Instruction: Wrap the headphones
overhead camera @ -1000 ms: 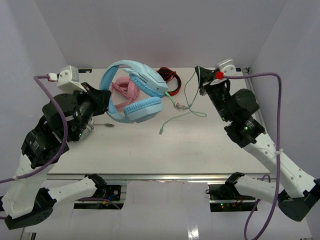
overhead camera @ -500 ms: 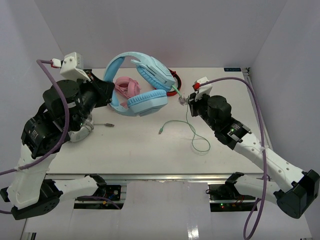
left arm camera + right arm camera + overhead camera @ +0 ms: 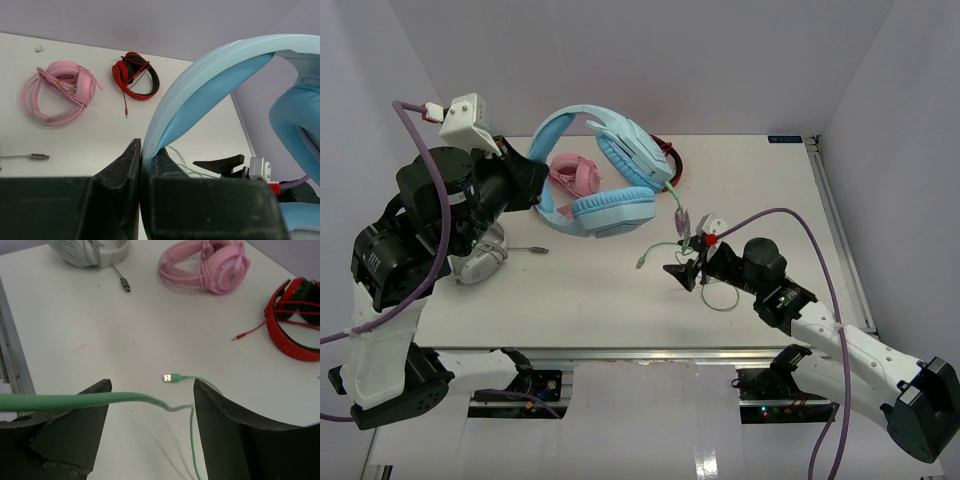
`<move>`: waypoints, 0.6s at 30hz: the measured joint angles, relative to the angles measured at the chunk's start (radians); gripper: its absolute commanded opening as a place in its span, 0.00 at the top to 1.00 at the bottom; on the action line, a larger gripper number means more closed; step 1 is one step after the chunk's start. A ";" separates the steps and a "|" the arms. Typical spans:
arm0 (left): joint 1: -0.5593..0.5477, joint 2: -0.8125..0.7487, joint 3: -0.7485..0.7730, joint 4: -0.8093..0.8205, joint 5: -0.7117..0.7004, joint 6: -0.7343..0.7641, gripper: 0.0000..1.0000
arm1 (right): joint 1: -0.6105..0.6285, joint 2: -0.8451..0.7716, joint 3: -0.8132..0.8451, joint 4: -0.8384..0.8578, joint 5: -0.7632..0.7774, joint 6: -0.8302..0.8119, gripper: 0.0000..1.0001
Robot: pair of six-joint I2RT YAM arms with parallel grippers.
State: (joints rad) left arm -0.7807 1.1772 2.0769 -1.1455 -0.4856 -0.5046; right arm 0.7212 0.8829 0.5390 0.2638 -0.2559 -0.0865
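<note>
The light blue headphones (image 3: 610, 175) hang above the back of the table, tilted, with my left gripper (image 3: 535, 190) shut on their wide headband (image 3: 210, 70). In the left wrist view the left gripper (image 3: 142, 156) pinches the band's middle. The thin pale green cable (image 3: 682, 212) drops from an ear cup to a loop on the table. My right gripper (image 3: 682, 262) stands open low over the table's middle. In the right wrist view the cable (image 3: 100, 400) runs loose across the right gripper (image 3: 152, 390), and its USB plug (image 3: 168, 378) lies on the table beyond.
A pink headset (image 3: 570, 175) and a red headset (image 3: 665, 160) lie at the back, under and behind the blue one. A grey-white headset (image 3: 480, 262) sits at the left, its plug (image 3: 535, 250) beside it. The table's front edge rail (image 3: 835, 215) is near.
My right gripper came from the back right down to the table's middle and opened, letting go of the cable. My left gripper kept hold of the headphones, which shifted slightly.
</note>
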 measured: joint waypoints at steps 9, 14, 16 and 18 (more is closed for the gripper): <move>0.000 0.005 -0.027 -0.015 0.048 -0.002 1.00 | 0.000 0.105 -0.071 0.331 -0.177 -0.033 0.36; 0.000 -0.015 -0.033 -0.008 0.053 -0.013 1.00 | 0.000 0.145 -0.124 0.466 -0.217 -0.021 0.39; 0.000 -0.028 -0.037 -0.006 0.053 -0.017 1.00 | -0.001 0.158 -0.145 0.498 -0.227 -0.016 0.40; 0.000 -0.040 -0.037 -0.004 0.052 -0.020 1.00 | -0.001 0.172 -0.152 0.523 -0.233 -0.012 0.41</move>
State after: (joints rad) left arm -0.7811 1.1372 2.0403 -1.1499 -0.4332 -0.5248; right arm 0.7200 1.0547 0.3869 0.7871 -0.4890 -0.0989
